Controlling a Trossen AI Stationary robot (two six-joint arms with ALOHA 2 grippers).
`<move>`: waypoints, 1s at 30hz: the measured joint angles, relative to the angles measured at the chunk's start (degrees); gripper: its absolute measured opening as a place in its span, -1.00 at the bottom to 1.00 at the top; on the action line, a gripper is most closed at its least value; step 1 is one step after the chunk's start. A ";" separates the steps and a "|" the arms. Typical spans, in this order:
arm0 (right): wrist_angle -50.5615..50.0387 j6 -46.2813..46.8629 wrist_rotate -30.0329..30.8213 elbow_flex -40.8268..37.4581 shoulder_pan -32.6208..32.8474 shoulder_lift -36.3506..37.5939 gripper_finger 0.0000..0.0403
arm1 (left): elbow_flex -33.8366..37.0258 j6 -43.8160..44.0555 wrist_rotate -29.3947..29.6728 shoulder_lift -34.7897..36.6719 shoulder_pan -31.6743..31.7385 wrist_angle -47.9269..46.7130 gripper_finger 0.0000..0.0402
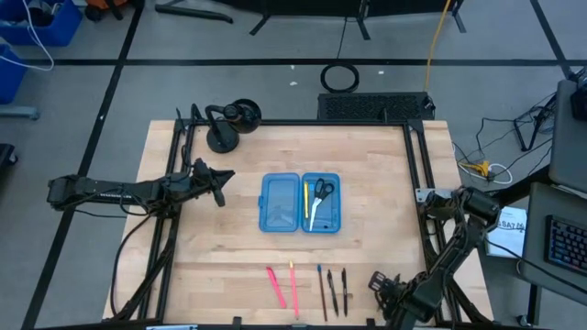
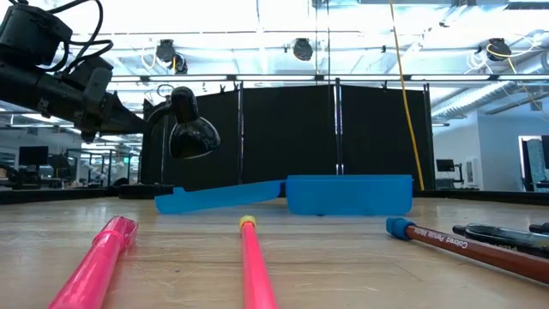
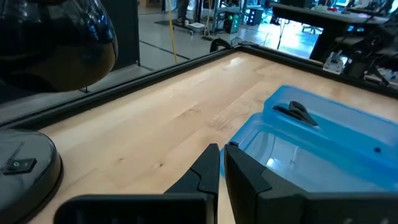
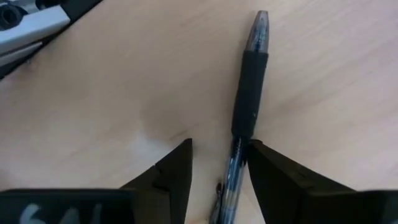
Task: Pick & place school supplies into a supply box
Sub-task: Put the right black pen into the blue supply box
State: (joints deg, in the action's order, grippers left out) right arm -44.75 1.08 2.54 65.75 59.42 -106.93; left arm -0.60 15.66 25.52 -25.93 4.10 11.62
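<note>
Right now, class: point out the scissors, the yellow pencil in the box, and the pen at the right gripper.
scissors (image 1: 321,190), high view, black handles.
yellow pencil (image 1: 305,198), high view, mid-shaft.
pen (image 4: 250,93), right wrist view, black grip.

blue translucent supply box (image 1: 301,203), pink markers (image 1: 275,287), yellow pencil (image 1: 305,198), black-grip clear pen (image 4: 246,118) between dark right fingers (image 4: 168,171)

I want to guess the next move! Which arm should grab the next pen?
Probably the right. Its gripper is low over a dark pen, jaws open on either side of it. The left gripper, jaws nearly shut, is beside the box, far from the pens.
</note>
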 joint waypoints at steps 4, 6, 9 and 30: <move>4.71 -1.37 -0.11 -4.05 0.00 0.22 -0.38 | 0.00 1.00 0.02 0.00 -0.02 0.04 -0.87; 7.75 -1.18 0.05 -6.01 -0.01 -0.03 -0.44 | 0.00 1.20 0.02 -0.19 -0.01 0.08 -0.87; 10.72 0.58 0.06 -8.40 -0.05 0.27 -0.59 | 0.00 1.40 0.02 -0.35 -0.02 0.05 -0.87; 2.61 0.11 10.25 -11.59 -3.26 11.88 -0.88 | -0.02 6.14 0.08 -0.33 -0.01 -4.74 -0.87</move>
State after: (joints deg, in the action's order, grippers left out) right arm -42.14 1.19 12.79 54.16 56.16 -95.05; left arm -0.62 21.80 25.60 -26.26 4.09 6.87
